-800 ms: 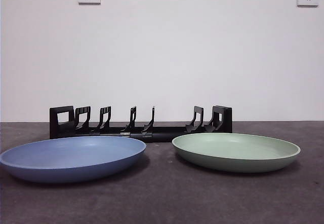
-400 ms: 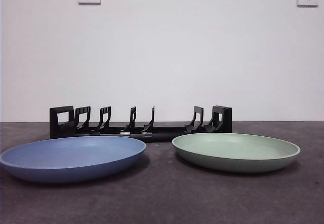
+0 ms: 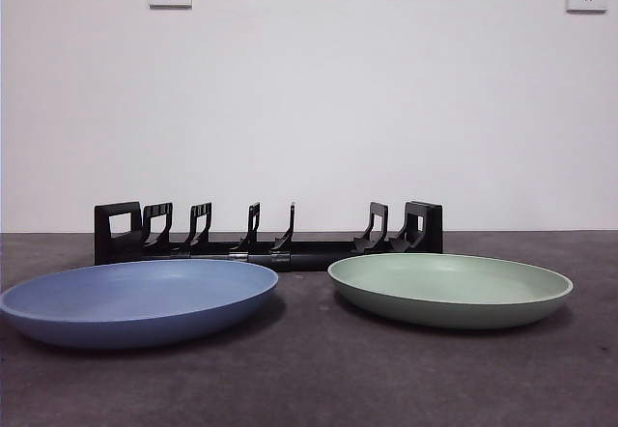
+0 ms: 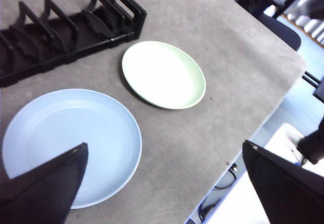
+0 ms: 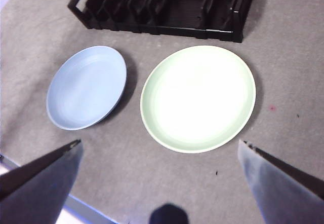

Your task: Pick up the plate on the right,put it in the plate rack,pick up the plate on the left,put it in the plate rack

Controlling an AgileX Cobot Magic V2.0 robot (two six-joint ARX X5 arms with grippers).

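Two plates lay flat on the grey table [image 3: 309, 379], none yet in the plate rack [image 3: 268, 237], which stood empty behind them. The right gripper [image 5: 159, 173] hung high with its jaws spread wide and nothing between them; the green plate [image 5: 198, 97] sat ahead of its fingers, roughly centred in the gap. The left gripper [image 4: 167, 183] was likewise wide open and empty, with the blue plate [image 4: 71, 143] partly under one fingertip. The first pick-up had not begun. The likely trouble: a shallow plate lying flat offers only a thin rim, so the jaws could slip off it or push it along the table, or tilt it past a divider slot.
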